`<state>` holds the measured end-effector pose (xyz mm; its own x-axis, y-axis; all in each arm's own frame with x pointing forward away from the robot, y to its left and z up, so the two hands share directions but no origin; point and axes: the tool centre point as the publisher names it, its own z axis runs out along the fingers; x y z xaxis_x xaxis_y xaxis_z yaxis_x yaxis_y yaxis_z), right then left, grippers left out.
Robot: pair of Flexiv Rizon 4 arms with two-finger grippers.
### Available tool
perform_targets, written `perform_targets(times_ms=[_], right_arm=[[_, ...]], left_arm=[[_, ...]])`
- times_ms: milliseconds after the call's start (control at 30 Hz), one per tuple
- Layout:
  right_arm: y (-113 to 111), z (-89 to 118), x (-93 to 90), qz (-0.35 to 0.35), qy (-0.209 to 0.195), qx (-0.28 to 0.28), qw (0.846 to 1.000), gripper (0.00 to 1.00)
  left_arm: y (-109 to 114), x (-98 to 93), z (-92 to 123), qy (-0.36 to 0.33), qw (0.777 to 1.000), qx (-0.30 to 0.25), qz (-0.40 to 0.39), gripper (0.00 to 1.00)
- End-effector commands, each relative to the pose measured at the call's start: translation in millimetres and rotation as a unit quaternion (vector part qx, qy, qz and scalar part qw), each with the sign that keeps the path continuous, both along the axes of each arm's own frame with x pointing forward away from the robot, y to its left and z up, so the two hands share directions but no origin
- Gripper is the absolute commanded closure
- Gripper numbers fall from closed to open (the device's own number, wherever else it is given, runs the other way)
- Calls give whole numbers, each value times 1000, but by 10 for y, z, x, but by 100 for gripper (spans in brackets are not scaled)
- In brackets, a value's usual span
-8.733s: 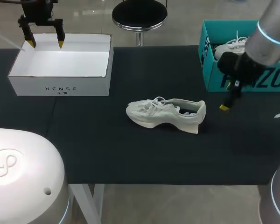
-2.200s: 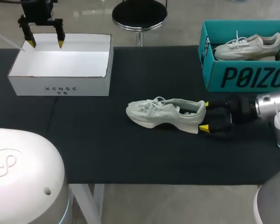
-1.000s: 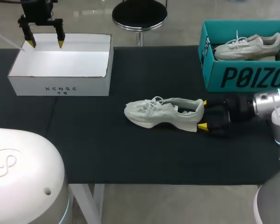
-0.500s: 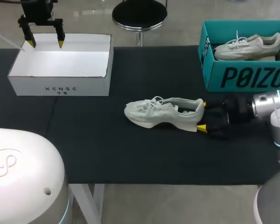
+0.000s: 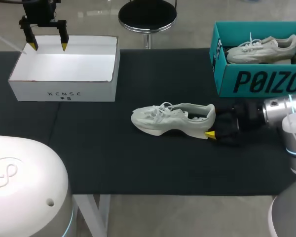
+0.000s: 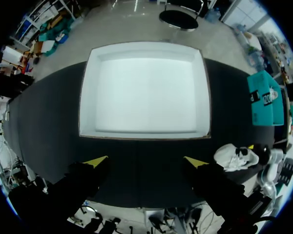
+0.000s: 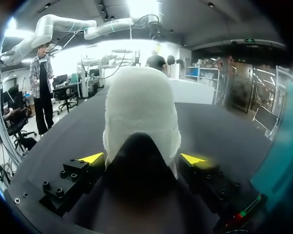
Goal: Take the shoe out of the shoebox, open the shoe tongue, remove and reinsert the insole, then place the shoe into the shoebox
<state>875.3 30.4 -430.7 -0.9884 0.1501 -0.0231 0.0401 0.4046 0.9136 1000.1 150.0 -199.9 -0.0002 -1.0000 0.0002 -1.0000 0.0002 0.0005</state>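
A: Where is the shoe [image 5: 170, 120]?

B: It stands on its sole in the middle of the dark tabletop [image 5: 138, 163]. It is not in a box. Its toe points to the white box [image 5: 64, 91]. Its heel points to the right claw [image 5: 213, 121].

A: Does the right claw hold it?

B: That claw lies low, close to the tabletop, and the heel is right up in it. From the claw's own camera the pale heel fills the space just ahead. I cannot tell if the claw grips the heel or not.

A: And the left claw [image 5: 48, 46]?

B: It hangs over the near rim of the white box, well apart from the shoe. It is spread wide. From its own camera the white box lies just ahead of it, and the shoe shows small, off to one side.

A: What about the blue-green box [image 5: 237, 84]?

B: It sits on the far right part of the tabletop, near the right arm. The other shoe [image 5: 261, 48] lies in it, laces up.
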Motion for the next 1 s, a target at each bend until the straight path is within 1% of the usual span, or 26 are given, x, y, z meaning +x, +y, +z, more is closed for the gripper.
perform_targets(times_ms=[33, 467, 500, 533, 567, 600, 633, 1000], right_arm=[[28, -40, 48, 1, 2, 0, 1000, 0], [50, -46, 64, 5, 1, 1, 1000, 0], [50, -49, 63, 5, 1, 1, 1000, 8], [50, -51, 62, 5, 1, 1, 1000, 52], [51, -53, 61, 5, 0, 2, 1000, 69], [57, -54, 58, 5, 0, 2, 1000, 94], [63, -57, 55, 7, -3, 3, 1000, 100], [88, -60, 16, 10, -2, 2, 1000, 100]], left_arm=[[-1, -1, -1, 0, 1000, 0, 0, 0], [-1, -1, -1, 0, 1000, 0, 0, 0], [-1, -1, -1, 0, 1000, 0, 0, 0], [-1, -1, -1, 0, 1000, 0, 0, 0], [-1, -1, -1, 0, 1000, 0, 0, 0], [-1, -1, -1, 0, 1000, 0, 0, 0], [-1, -1, -1, 0, 1000, 0, 0, 0], [-1, -1, -1, 0, 1000, 0, 0, 0]])
